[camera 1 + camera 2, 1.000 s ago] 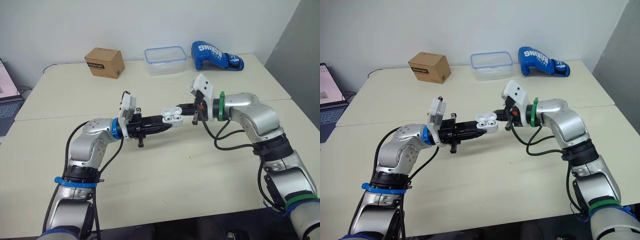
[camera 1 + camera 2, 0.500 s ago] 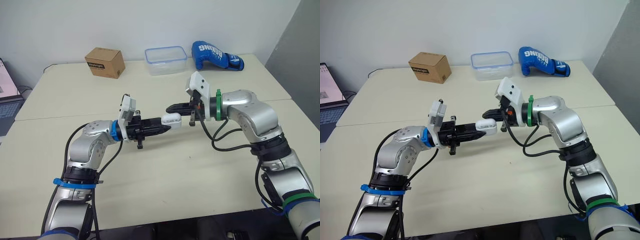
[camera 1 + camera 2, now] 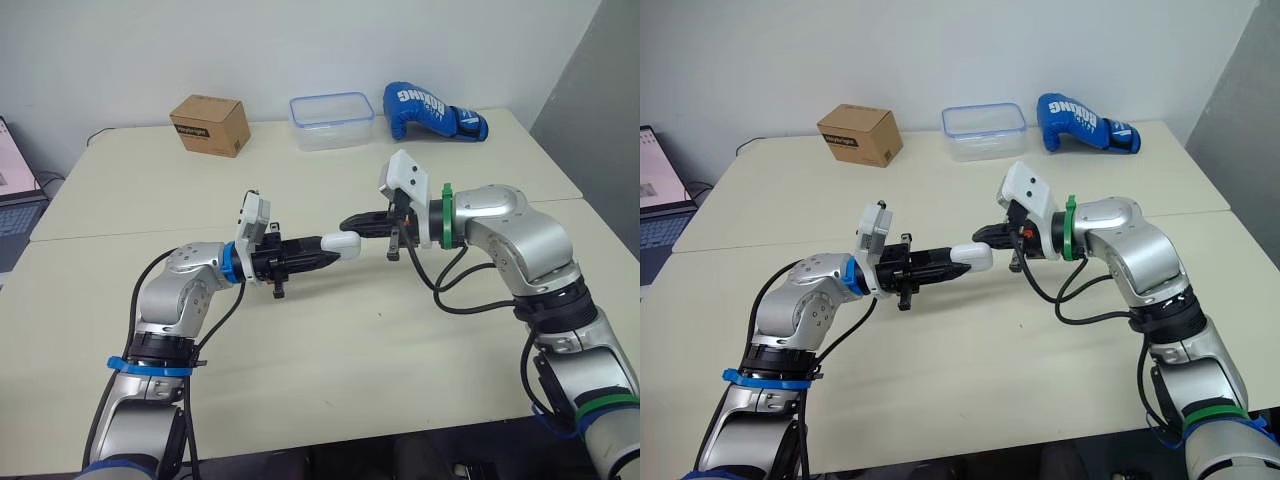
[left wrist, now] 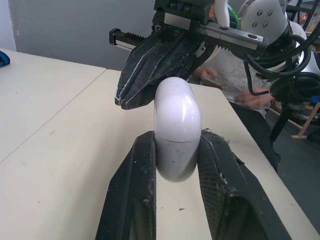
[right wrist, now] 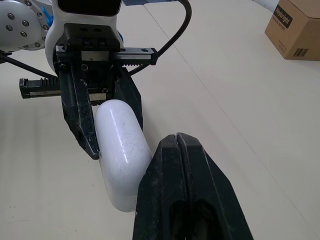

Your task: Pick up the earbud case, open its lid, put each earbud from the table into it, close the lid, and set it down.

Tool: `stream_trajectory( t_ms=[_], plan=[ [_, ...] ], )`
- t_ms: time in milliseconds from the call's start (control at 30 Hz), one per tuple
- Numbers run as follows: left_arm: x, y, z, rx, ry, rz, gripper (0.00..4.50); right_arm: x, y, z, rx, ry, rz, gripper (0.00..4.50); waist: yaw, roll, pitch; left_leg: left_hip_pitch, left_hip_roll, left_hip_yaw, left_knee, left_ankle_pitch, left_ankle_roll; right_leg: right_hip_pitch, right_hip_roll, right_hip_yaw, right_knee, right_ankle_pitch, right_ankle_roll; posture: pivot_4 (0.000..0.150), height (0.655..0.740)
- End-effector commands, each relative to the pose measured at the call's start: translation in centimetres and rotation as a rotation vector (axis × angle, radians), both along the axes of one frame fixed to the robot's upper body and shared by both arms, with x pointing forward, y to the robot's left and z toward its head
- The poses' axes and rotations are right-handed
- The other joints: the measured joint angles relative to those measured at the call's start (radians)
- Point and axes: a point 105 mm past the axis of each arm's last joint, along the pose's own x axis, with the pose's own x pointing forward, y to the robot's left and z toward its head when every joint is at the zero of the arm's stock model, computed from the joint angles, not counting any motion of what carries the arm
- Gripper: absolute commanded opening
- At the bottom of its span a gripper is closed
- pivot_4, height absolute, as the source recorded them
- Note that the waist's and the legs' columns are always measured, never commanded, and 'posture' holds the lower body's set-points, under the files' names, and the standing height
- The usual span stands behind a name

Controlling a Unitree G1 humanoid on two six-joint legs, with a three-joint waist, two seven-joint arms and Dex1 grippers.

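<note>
The right gripper (image 5: 176, 145) has its two black fingers pressed together, tips just beside a closed white case (image 5: 120, 150). The case sits clamped between the jaws of the left gripper (image 5: 116, 139). A cardboard box (image 5: 295, 27) stands well beyond both.

Right gripper (image 3: 348, 222) crowds the front of left gripper (image 3: 322, 250); box (image 3: 210, 125), container (image 3: 331, 121), boxing glove (image 3: 432, 111) stand well back.

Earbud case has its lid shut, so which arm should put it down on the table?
Left. The left pincer grips the earbud case between its fingers; the right pincer is shut, just beside its end.
</note>
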Motion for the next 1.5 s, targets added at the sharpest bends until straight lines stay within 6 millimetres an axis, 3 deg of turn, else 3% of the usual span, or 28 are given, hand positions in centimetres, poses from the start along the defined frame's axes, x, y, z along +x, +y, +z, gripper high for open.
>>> stream_trajectory(
  t_ms=[33,100,267,467,600,733,967,1500],
  plan=[
    [0.4,0.3,1.9,-0.038,-0.058,0.024,0.79,-1.5,1.0,0.7,0.011,-0.04,0.078,0.02,0.0,0.0,0.0,0.0,0.0,0.0,0.0,0.0,0.0,0.0,0.0,0.0,0.0,0.0,0.0,0.15,0.7307],
    [0.4,0.2,1.7,-0.031,-0.049,0.029,0.79,-1.2,0.9,0.9,0.016,-0.047,0.066,0.02,0.0,0.0,0.0,0.0,0.0,0.0,0.0,0.0,0.0,0.0,0.0,0.0,0.0,0.0,0.0,0.15,0.7307],
    [1.4,0.7,-0.2,0.062,0.142,0.14,0.79,-0.8,-2.0,2.8,-0.04,-0.144,0.053,0.02,0.001,0.0,0.0,0.0,0.0,0.0,0.0,0.0,0.0,0.0,0.0,0.0,0.0,0.0,0.0,0.15,0.7307],
    [2.1,1.0,-0.6,0.034,0.377,0.208,0.79,-1.3,-4.0,2.0,-0.156,-0.189,0.08,0.02,0.001,0.0,0.0,0.0,0.0,0.0,0.0,0.0,0.0,0.0,0.0,-0.001,0.0,0.0,0.0,0.15,0.7307],
    [2.7,0.7,-2.5,0.077,0.617,0.267,0.79,-1.4,-5.2,1.0,-0.217,-0.199,0.083,0.02,0.002,0.0,0.0,0.0,0.0,0.0,0.0,0.0,0.0,0.001,0.0,-0.001,0.0,0.0,0.0,0.15,0.7307],
    [2.8,0.7,-4.2,0.12,0.716,0.296,0.79,-1.4,-6.4,-0.5,-0.291,-0.189,0.077,0.02,0.001,0.0,0.0,0.0,0.0,0.0,0.001,0.0,0.0,0.0,0.0,-0.001,0.0,0.0,0.0,0.15,0.7307],
    [3.1,1.3,-6.7,0.215,0.802,0.352,0.79,-0.8,-7.9,-2.8,-0.359,-0.16,0.042,0.02,0.005,0.0,0.0,0.0,0.0,0.0,0.001,0.0,0.0,0.0,0.0,0.0,0.0,0.0,0.0,0.15,0.7307],
    [4.1,2.7,-8.3,0.243,0.82,0.453,0.79,-1.8,-7.5,-3.2,-0.341,-0.118,0.082,0.02,0.008,-0.001,0.0,0.001,0.0,0.001,0.001,0.0,0.0,0.001,0.0,0.0,0.001,0.0,0.0,0.15,0.7307]
  ],
)
